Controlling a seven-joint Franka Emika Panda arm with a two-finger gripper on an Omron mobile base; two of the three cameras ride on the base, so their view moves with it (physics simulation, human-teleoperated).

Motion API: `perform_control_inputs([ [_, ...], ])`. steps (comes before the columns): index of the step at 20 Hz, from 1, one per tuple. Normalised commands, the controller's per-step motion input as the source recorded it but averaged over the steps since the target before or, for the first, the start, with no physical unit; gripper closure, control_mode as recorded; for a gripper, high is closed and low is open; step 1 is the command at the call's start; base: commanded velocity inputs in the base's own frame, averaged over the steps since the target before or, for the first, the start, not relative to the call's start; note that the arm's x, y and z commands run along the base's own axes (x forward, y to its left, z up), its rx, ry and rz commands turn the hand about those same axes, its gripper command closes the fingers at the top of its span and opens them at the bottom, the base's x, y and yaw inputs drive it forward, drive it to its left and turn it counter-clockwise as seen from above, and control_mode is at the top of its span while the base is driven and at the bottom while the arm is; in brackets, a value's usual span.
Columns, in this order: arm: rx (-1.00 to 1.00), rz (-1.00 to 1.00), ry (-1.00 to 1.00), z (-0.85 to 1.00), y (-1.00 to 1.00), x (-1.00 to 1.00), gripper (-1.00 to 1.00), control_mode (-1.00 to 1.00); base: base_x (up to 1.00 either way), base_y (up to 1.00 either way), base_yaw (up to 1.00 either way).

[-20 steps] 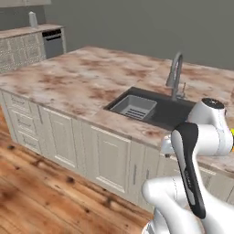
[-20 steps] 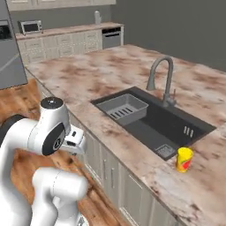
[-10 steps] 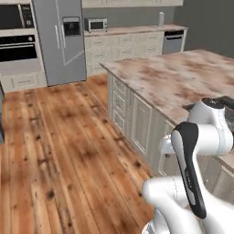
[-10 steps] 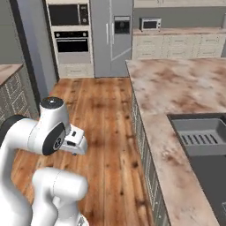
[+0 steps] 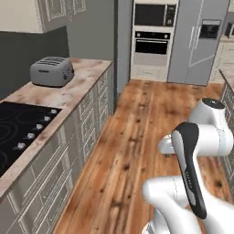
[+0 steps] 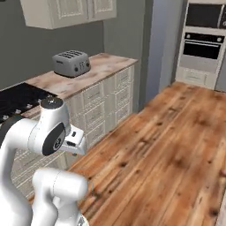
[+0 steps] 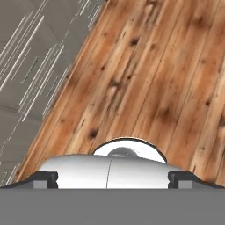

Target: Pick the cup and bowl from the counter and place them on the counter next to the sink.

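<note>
Facing the counter [image 5: 68, 93] with its toaster [image 5: 51, 71] and black cooktop [image 5: 20, 125], the robot has no cup or bowl visible ahead. The gripper's opening cannot be told. Best keep the arm tucked while searching.

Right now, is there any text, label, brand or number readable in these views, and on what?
No text can be read in these views.
Toaster: no brand or label visible.
Cooktop: small pale knobs, no markings legible.
Wall oven: a dark panel, nothing legible.
Fridge: a dark dispenser panel, no text visible.
Robot arm: no lettering visible.
</note>
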Motion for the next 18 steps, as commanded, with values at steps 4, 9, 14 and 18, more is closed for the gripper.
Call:
perform_control_inputs([
  [4, 0.00, 0.00, 0.00, 0.00, 0.00, 0.00, -1.00, 1.00, -0.06, 0.00, 1.00],
  [9, 0.00, 0.00, 0.00, 0.00, 0.00, 0.00, -1.00, 1.00, -0.06, 0.00, 1.00],
  [14, 0.00, 0.00, 0.00, 0.00, 0.00, 0.00, -1.00, 1.00, 0.37, 0.01, 0.72],
  [18, 0.00, 0.00, 0.00, 0.00, 0.00, 0.00, -1.00, 1.00, 1.00, 0.67, 0.07],
])
